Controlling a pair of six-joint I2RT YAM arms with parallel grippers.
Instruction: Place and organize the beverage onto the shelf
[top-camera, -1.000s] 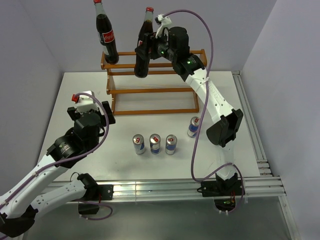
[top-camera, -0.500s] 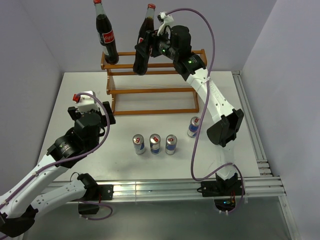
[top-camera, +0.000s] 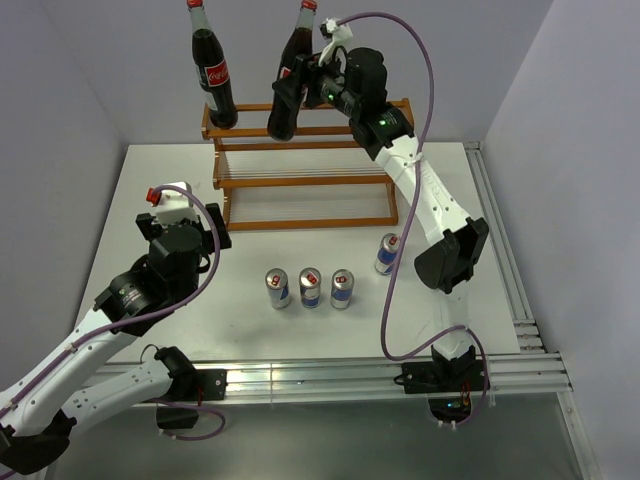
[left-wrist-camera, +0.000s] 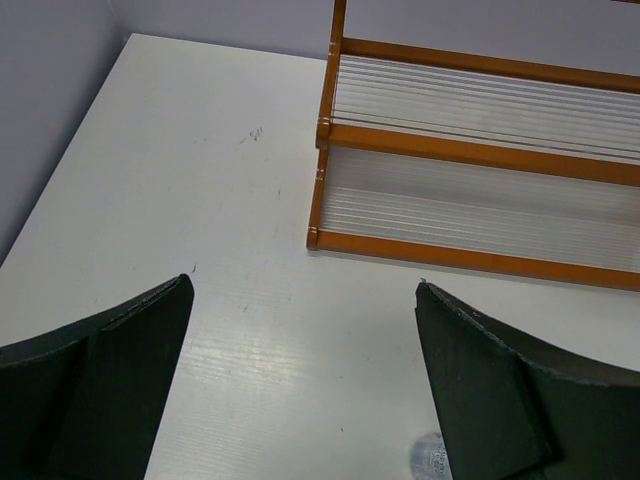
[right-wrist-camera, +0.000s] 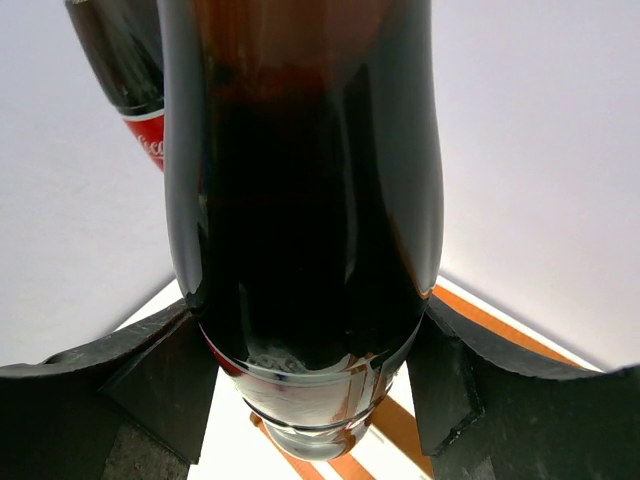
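Note:
The orange-brown shelf (top-camera: 300, 170) stands at the back of the table, also seen in the left wrist view (left-wrist-camera: 480, 150). One cola bottle (top-camera: 215, 75) stands on its top tier at the left end. My right gripper (top-camera: 302, 92) is shut on a second cola bottle (top-camera: 288, 90), held slightly tilted above the top tier. The right wrist view shows the fingers (right-wrist-camera: 150, 370) pressed on both sides of its dark body (right-wrist-camera: 300, 200). Several slim cans (top-camera: 311, 288) stand in front of the shelf. My left gripper (left-wrist-camera: 302, 285) hangs open over the bare table.
One can (top-camera: 387, 254) stands apart to the right, near my right arm's elbow. The other three form a row; the top of one (left-wrist-camera: 430, 455) shows by my left gripper's right finger. Grey walls close in behind and beside the shelf.
My right gripper has lifted the held bottle a little higher and farther back over the top tier. The left arm has not moved.

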